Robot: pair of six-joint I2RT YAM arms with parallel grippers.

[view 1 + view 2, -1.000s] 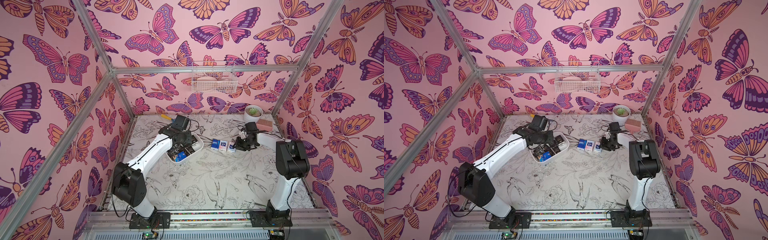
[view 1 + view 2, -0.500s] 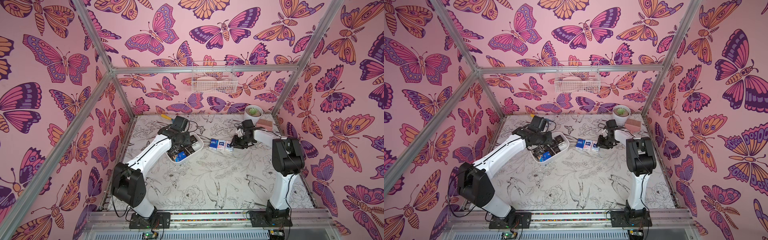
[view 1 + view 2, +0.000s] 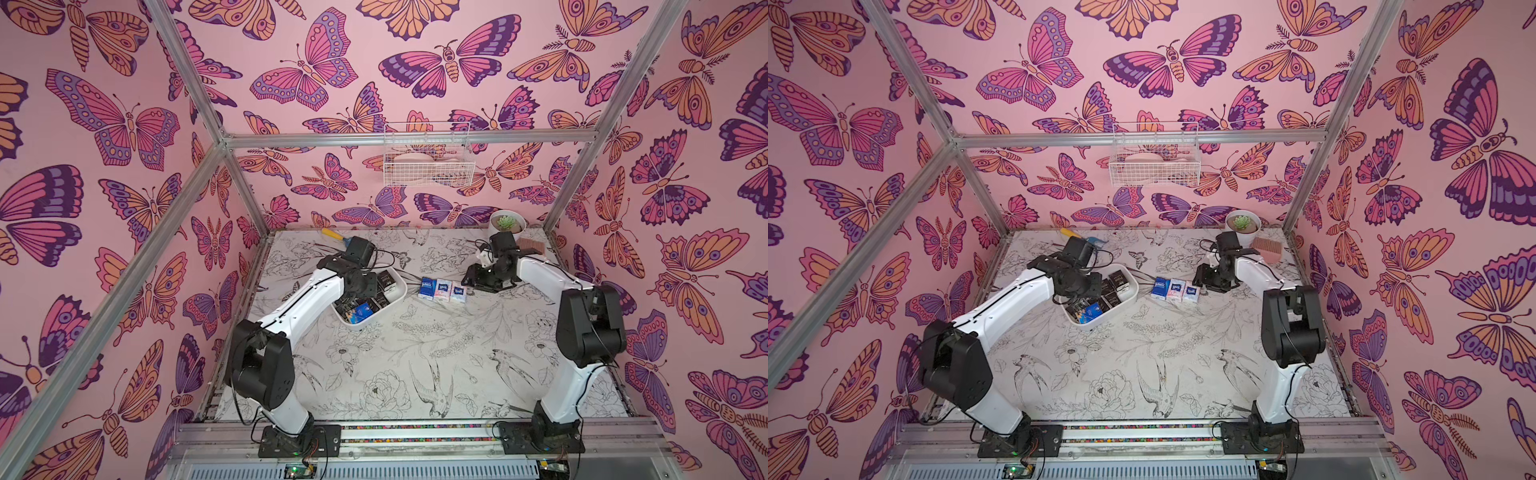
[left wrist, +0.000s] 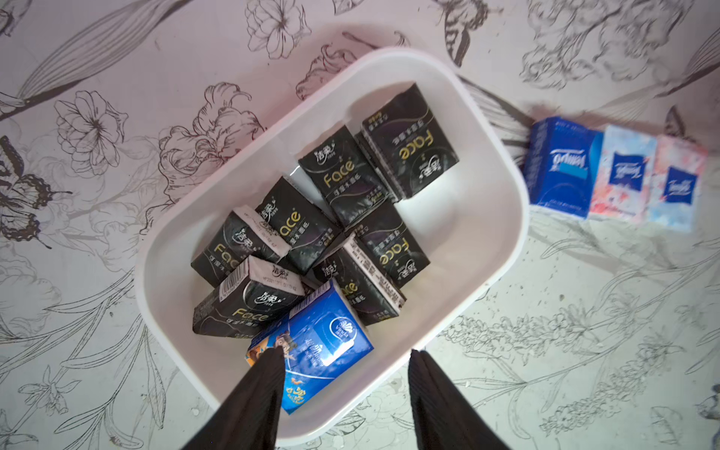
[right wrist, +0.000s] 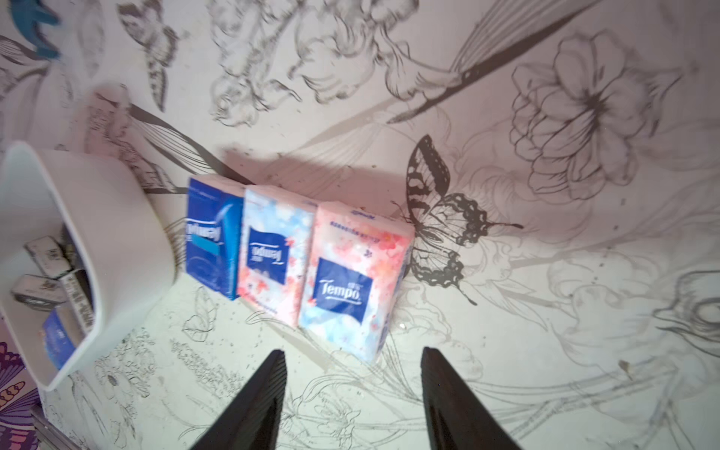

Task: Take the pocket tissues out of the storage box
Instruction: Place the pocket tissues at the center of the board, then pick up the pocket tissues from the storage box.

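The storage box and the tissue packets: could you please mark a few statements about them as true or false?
1. Three packets lie in a row on the table beside the storage box. True.
2. The storage box is empty. False: black packets and one blue packet lie inside.
3. The right fingers grip a packet. False: they stand open and empty, near the row.
4. The left fingers stand open over the storage box. True.
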